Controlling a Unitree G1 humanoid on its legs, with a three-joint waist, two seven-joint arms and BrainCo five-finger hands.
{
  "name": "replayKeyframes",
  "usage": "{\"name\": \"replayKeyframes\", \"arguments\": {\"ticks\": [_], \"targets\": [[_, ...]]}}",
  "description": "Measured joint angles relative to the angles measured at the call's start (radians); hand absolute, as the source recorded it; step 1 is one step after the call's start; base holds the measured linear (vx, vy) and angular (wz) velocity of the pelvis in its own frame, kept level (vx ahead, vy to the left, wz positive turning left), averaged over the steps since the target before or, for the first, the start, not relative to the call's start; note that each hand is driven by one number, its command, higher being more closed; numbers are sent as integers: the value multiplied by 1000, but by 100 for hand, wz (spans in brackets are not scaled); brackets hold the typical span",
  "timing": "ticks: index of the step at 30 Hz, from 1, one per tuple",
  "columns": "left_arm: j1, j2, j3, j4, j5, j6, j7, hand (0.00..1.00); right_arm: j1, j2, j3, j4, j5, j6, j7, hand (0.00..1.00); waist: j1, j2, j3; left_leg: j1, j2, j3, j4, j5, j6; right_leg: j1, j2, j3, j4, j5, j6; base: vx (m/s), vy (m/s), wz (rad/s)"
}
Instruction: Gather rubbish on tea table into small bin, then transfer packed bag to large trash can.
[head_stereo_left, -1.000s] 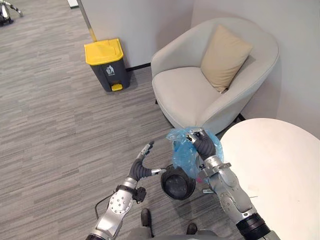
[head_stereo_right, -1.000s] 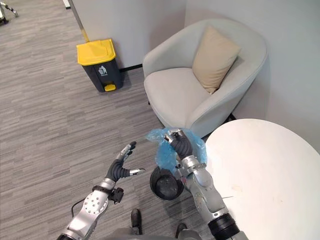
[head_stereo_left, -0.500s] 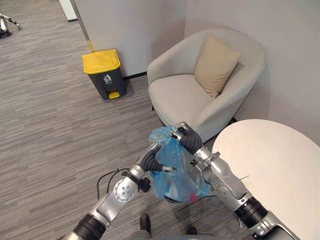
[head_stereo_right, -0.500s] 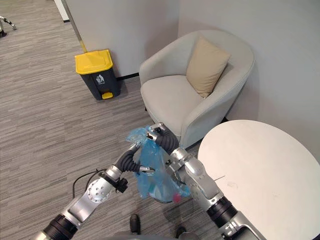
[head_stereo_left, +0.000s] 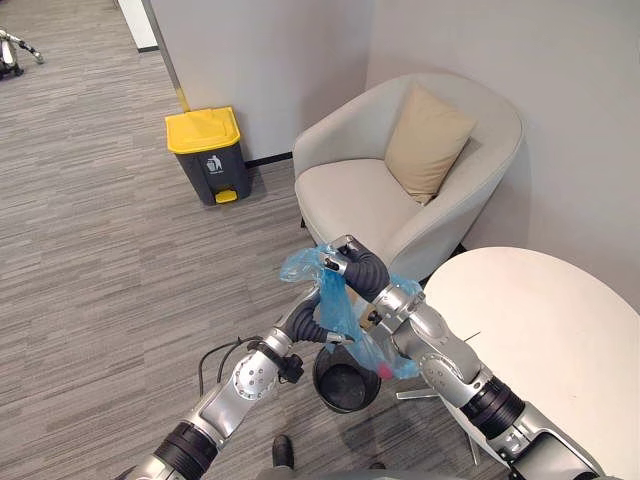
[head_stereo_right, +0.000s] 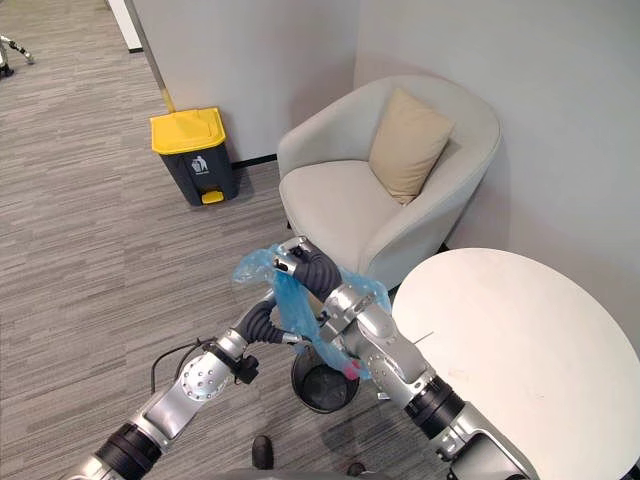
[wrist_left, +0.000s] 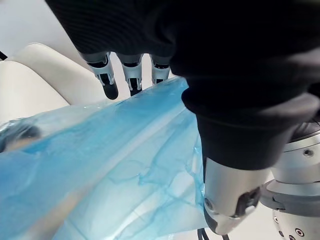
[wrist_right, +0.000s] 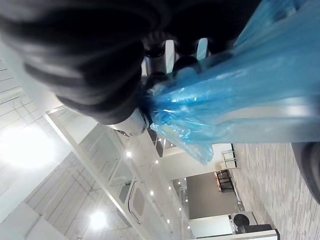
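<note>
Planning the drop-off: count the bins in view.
2. The small black bin on the floor beneath the blue bag; the yellow-lidded trash can by the wall.

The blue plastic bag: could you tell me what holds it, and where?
The right hand grips the blue plastic bag by its gathered top; the left hand touches its side.

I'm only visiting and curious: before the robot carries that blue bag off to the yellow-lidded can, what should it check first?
1. Right hand gripping the blue bag at its neck: ok, fingers are curled round it.
2. Left hand steadying the bag: not ok, its fingers rest against the bag uncurled.
3. Bag lifted free of the small bin: cannot tell, its bottom hangs close to the rim.
4. Large trash can ready to receive: not ok, its yellow lid is shut.
</note>
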Motion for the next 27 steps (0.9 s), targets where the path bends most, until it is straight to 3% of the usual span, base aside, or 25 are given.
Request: {"name": "replayKeyframes", "arguments": {"ticks": [14, 15, 22, 27], "targets": [[11, -118, 7, 118, 31, 45, 14, 0, -44, 94, 62, -44, 2, 0, -1, 100, 3, 0, 0, 0, 1, -4, 0, 0, 0, 1, 1, 0, 0, 0, 0, 0, 0, 0], [11, -123, 7, 123, 31, 45, 16, 100, -44, 96, 62, -43, 2, 0, -1, 100, 3, 0, 0, 0, 1, -5, 0, 0, 0, 1, 1, 0, 0, 0, 0, 0, 0, 0], [10, -160, 5, 165, 30, 49, 24, 100, -45, 118, 105, -36, 12, 1, -1, 100, 3, 0, 0, 0, 1, -9, 0, 0, 0, 1, 2, -2, -1, 0, 0, 0, 0, 0], [0, -203, 2, 183, 15, 50, 69, 100, -48, 139, 150, -36, 40, 1, -1, 100, 3, 0, 0, 0, 1, -15, 0, 1, -2, 6, 2, -7, -1, 0, 0, 0, 0, 2]]}}
